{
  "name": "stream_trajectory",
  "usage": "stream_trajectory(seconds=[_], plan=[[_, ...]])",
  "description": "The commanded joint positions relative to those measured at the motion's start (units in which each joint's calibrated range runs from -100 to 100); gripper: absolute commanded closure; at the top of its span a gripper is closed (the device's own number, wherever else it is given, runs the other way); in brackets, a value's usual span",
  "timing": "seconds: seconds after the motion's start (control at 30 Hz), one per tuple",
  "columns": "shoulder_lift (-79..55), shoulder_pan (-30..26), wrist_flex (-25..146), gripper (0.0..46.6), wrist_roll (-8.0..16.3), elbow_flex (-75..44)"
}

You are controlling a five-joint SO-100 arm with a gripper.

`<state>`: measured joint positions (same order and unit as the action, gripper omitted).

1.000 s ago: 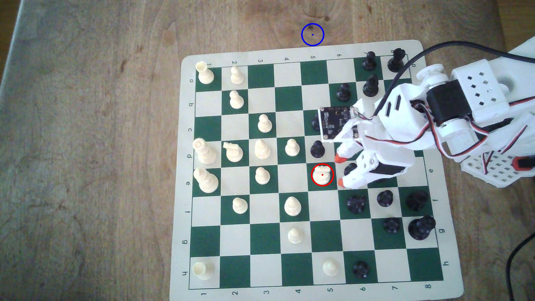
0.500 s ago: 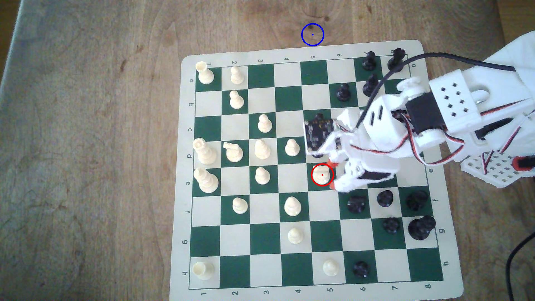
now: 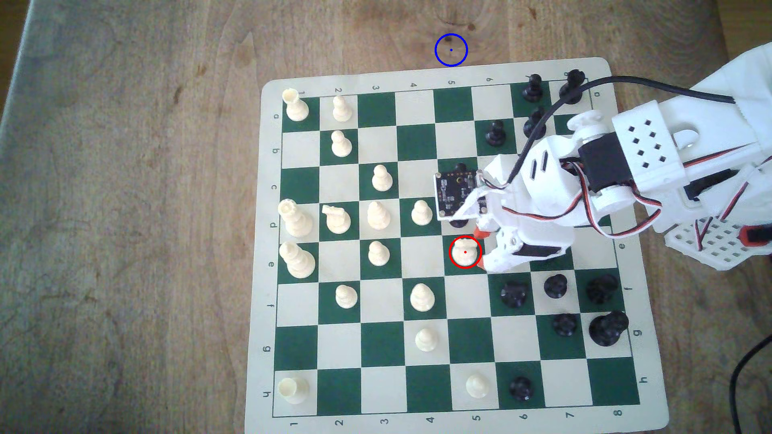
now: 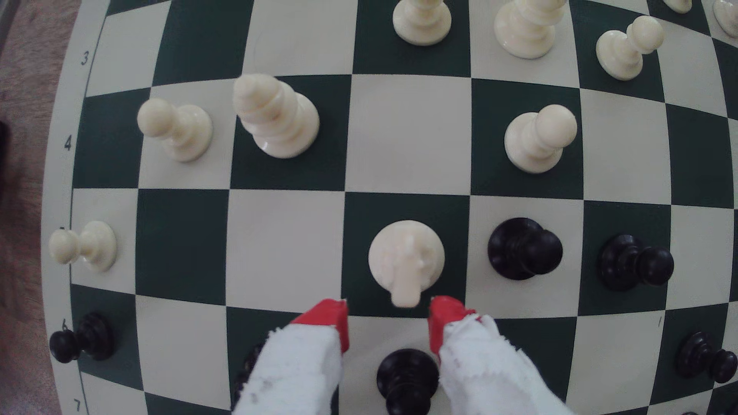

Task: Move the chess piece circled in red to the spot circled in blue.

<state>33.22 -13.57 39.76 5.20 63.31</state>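
Claw (image 4: 389, 319) spread, red tips just short of the knight (image 4: 406, 259), black pawn (image 4: 407, 379) between its fingers, blue ring (image 3: 451, 50) well apart on the bench (image 3: 125, 208).

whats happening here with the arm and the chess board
The arm's gripper is open, its red fingertips just short of the white knight ringed in red. The knight stands on its square, not yet gripped. The blue spot on the table beyond the board is bare.
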Motion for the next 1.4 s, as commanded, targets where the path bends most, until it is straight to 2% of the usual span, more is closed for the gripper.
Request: stream_trajectory(seconds=[0.0, 0.23, 0.53, 0.77, 0.8, 0.93, 1.0, 1.2, 1.37], plan=[[1.2, 0.9, -1.2, 35.1, -0.3, -3.1], [0.4, 0.3, -5.0, 35.7, 0.0, -3.5], [-1.9, -0.6, -7.2, 38.9, 0.3, -3.5], [-1.8, -1.4, -7.6, 46.4, 0.4, -3.5], [-1.6, -1.5, -7.5, 46.4, 0.5, -3.5], [1.1, -2.0, -1.0, 46.4, 2.6, -7.4], [3.5, -1.8, 1.3, 46.4, 2.7, -8.9], [12.5, 5.1, 8.4, 46.4, 2.1, -16.1], [18.6, 14.3, 11.8, 46.4, 0.5, -19.7]])
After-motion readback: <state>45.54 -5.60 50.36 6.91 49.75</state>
